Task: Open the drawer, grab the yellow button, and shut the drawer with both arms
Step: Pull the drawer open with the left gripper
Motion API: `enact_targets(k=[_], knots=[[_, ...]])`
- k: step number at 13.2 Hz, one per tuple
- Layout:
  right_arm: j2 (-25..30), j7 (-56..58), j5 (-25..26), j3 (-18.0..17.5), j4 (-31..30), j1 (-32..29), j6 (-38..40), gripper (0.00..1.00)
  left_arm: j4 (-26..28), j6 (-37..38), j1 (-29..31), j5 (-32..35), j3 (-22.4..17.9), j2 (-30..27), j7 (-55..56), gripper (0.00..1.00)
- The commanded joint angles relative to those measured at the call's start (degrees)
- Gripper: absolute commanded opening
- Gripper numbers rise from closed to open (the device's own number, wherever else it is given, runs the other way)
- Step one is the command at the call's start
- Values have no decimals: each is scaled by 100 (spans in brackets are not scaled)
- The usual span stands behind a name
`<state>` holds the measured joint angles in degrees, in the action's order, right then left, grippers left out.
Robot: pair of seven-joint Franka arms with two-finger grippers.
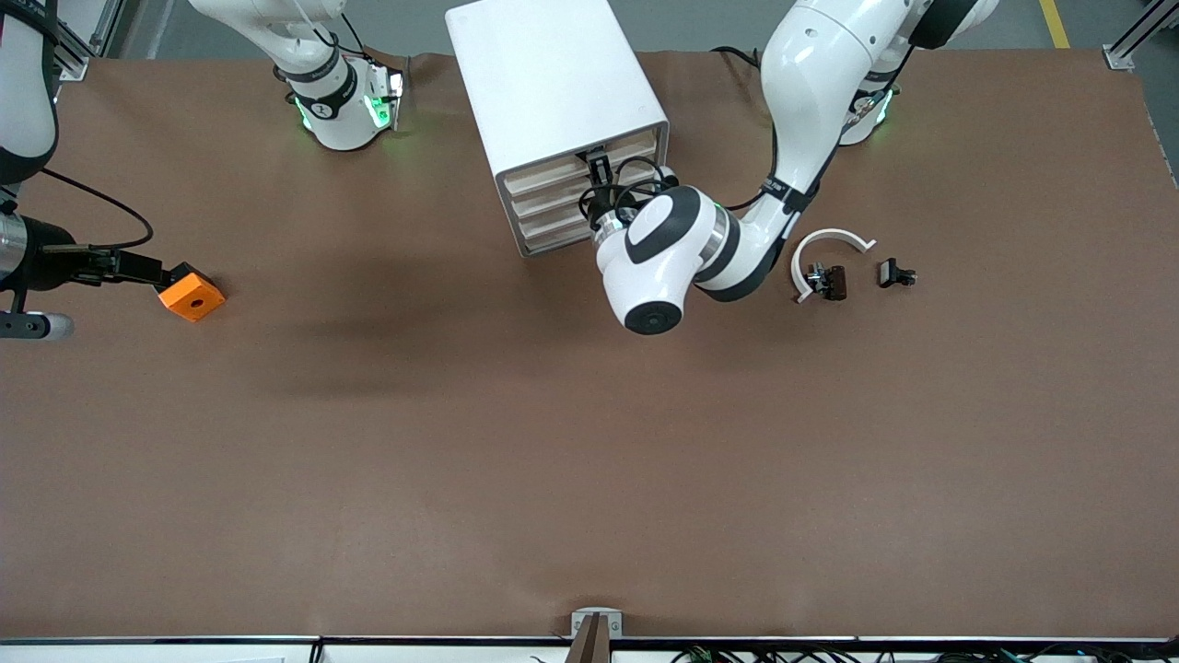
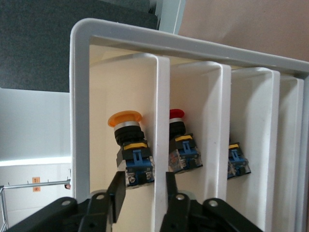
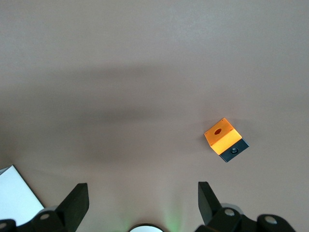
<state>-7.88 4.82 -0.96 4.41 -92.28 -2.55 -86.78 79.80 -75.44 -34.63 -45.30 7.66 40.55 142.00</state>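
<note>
The white cabinet stands at the robots' edge of the table, and its beige drawer fronts look flush. My left gripper is at the top drawer. In the left wrist view the cabinet frame shows several slots. The button, with its orange cap and blue base, lies in the outermost slot. My left gripper is open, its tips just short of the button's base, holding nothing. My right gripper is open and empty, up over the table at the right arm's end.
An orange cube with a hole lies under the right gripper's end of the table. A red-capped button sits in the slot beside the orange one. A white arc with black clip pieces and another clip lie toward the left arm's end.
</note>
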Motion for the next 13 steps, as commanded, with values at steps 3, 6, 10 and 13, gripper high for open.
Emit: enact_targets(k=[3, 6, 10, 13], knots=[[-47, -51, -71, -54, 105, -88, 74, 100, -96, 117, 44, 258, -1, 58, -208, 35], [-47, -51, -71, -54, 96, -88, 74, 100, -96, 117, 44, 259, -1, 76, -234, 36], [-47, -43, -71, -54, 96, -97, 83, 100, -87, 117, -104, 267, -1, 76, -243, 36], [-47, -43, -71, -54, 96, -97, 83, 100, -87, 73, -140, 346, -1, 181, -243, 36]])
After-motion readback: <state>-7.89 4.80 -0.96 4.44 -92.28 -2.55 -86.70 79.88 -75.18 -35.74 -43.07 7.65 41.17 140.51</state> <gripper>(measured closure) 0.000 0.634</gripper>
